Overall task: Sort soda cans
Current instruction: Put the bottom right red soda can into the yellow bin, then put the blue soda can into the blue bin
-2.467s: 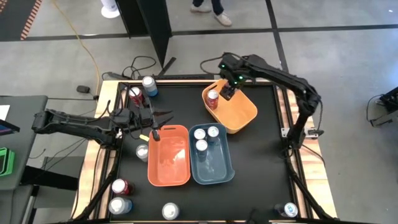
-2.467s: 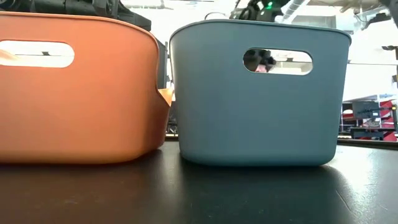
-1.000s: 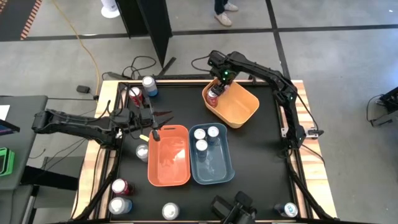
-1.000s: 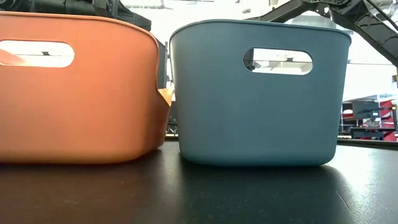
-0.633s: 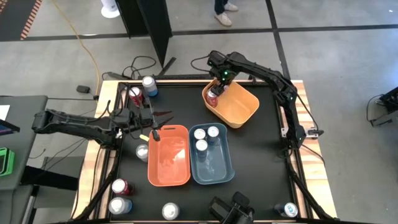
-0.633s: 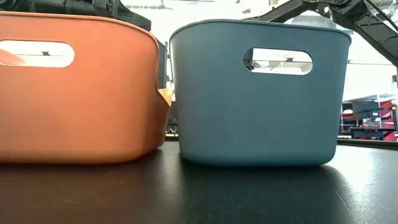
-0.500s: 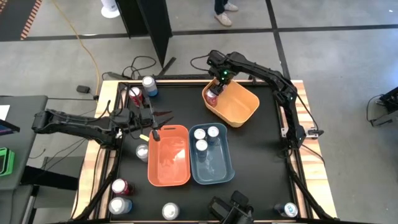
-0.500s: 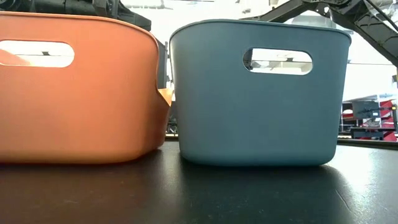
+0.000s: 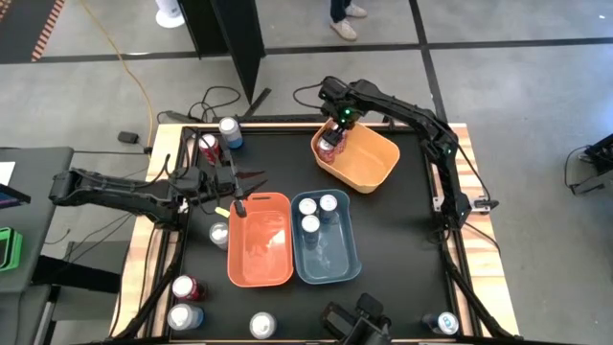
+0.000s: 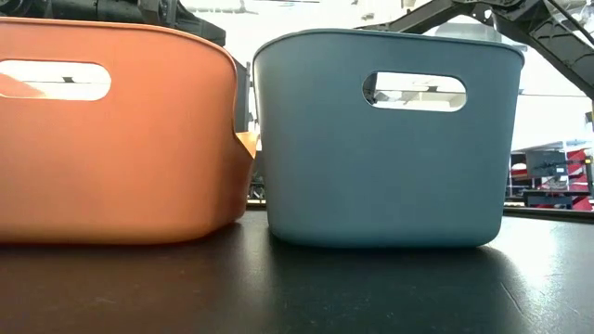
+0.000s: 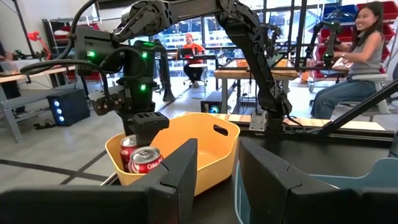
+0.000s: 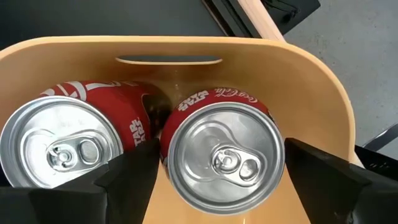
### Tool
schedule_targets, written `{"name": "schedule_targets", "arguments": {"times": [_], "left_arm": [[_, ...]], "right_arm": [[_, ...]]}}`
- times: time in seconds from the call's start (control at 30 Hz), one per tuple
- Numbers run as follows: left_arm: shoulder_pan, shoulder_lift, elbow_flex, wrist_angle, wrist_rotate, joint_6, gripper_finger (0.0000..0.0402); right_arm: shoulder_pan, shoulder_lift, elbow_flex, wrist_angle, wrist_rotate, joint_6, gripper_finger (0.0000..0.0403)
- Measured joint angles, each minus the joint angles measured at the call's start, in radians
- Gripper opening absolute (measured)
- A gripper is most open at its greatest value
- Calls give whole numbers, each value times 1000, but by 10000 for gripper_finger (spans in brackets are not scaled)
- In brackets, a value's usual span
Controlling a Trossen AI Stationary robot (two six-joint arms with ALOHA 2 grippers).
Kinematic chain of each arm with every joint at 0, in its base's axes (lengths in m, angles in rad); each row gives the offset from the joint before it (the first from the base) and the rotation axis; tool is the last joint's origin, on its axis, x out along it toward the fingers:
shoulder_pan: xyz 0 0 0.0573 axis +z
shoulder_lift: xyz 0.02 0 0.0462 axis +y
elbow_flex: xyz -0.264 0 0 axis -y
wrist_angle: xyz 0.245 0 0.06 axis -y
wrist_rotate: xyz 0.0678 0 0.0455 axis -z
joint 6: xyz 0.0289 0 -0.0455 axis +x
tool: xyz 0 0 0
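Note:
A yellow bin (image 9: 369,168) stands at the table's far middle with two red soda cans in it. My right gripper (image 12: 221,168) points down into its left end and is open. Its fingers stand on either side of one red can (image 12: 224,155); I cannot tell whether they touch it. That can stands tilted in the bin (image 11: 145,160), beside the other red can (image 12: 59,146). My left gripper (image 9: 259,178) waits level over the table's left side, narrowly open with nothing between its fingers (image 11: 180,174).
An orange bin (image 9: 259,240) and a blue bin (image 9: 326,240) holding three cans stand side by side at the table's middle. Loose cans stand at the far left (image 9: 209,147) (image 9: 230,131), left (image 9: 219,233), near left (image 9: 189,287) and near right (image 9: 442,323).

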Motion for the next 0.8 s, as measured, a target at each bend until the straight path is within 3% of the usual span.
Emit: {"name": "schedule_targets", "arguments": {"times": [0.4, 0.8], "left_arm": [[0, 0, 0, 0, 0, 0, 114], [0, 0, 0, 0, 0, 0, 114]], "right_arm": [[1, -2, 18, -35, 7, -1, 350], [11, -3, 208, -173, 60, -9, 350]]}}
